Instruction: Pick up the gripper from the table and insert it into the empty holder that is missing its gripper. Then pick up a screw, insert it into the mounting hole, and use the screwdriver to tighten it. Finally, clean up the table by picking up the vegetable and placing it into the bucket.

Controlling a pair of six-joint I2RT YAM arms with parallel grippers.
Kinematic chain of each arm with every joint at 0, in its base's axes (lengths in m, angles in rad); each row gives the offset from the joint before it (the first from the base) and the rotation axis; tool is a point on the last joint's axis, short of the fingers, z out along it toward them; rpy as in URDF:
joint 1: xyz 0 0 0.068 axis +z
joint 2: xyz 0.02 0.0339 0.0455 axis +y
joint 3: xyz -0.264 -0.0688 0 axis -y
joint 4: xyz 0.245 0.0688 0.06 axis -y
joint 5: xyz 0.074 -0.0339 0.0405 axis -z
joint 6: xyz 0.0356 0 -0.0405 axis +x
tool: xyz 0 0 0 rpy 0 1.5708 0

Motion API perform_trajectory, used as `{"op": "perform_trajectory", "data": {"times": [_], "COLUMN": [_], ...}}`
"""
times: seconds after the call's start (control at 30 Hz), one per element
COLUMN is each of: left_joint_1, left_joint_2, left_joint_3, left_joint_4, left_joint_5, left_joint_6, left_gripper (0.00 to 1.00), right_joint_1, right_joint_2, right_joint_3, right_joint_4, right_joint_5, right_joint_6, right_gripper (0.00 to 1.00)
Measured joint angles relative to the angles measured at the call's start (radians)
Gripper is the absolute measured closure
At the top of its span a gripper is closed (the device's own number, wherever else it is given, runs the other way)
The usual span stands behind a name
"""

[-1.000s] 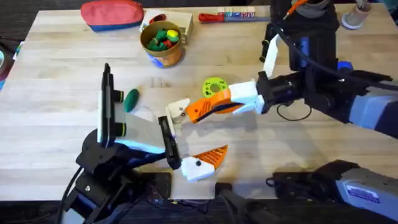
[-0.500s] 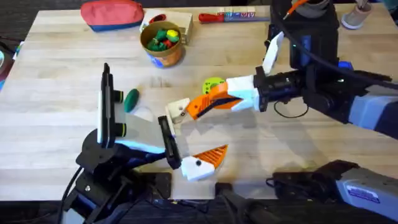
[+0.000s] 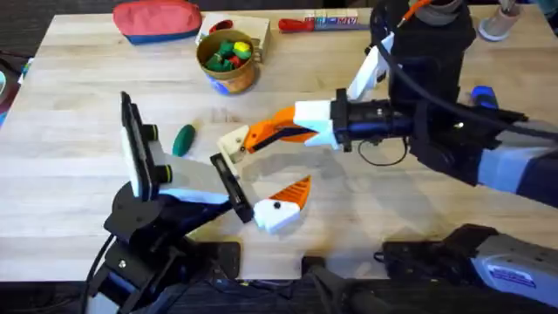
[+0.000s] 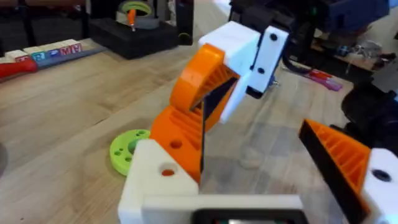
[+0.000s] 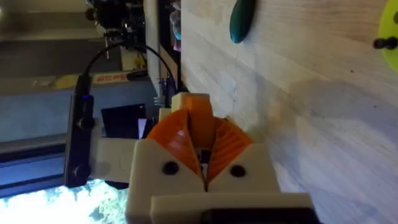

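My right gripper [image 3: 259, 137] is shut on the small orange ribbed gripper wedge [image 4: 179, 129] and holds it against the plain white holder [image 3: 230, 145], the bare finger of my left gripper [image 3: 257, 176]. In the left wrist view the wedge lies on the holder [image 4: 155, 183] just above its hole. The left gripper stands open, and its other finger carries an orange pad [image 3: 295, 194]. The dark green vegetable [image 3: 184, 139] lies on the table left of the holder. The bucket [image 3: 228, 58], yellow-rimmed and holding toys, stands at the back. The screwdriver is not clearly in view.
A red zip pouch [image 3: 157, 19] lies at the back left and a red-handled tool [image 3: 296, 23] at the back middle. A yellow-green ring [image 4: 127, 149] lies on the table under the right gripper. The wooden table [image 3: 78, 148] has free room at the left.
The right gripper has carried the orange wedge left and farther back, over the ring. The left gripper has shifted left with it, so the wedge stays at the white holder.
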Motion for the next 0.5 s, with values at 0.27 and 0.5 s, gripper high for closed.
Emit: {"op": "perform_trajectory", "data": {"times": [0.27,0.5], "left_joint_1": [0.013,0.016], "left_joint_2": [0.0,0.0], "left_joint_3": [0.0,0.0], "left_joint_4": [0.0,0.0], "left_joint_5": [-0.099,-0.114], "left_joint_6": [-0.011,-0.014], "left_gripper": [0.012,0.011], "right_joint_1": [0.132,0.18], "right_joint_2": [0.0,0.085], "right_joint_3": [0.0,0.0], "right_joint_4": [0.053,0.184], "right_joint_5": [0.219,0.239], "right_joint_6": [0.047,0.057], "right_gripper": [0.998,0.998]}}
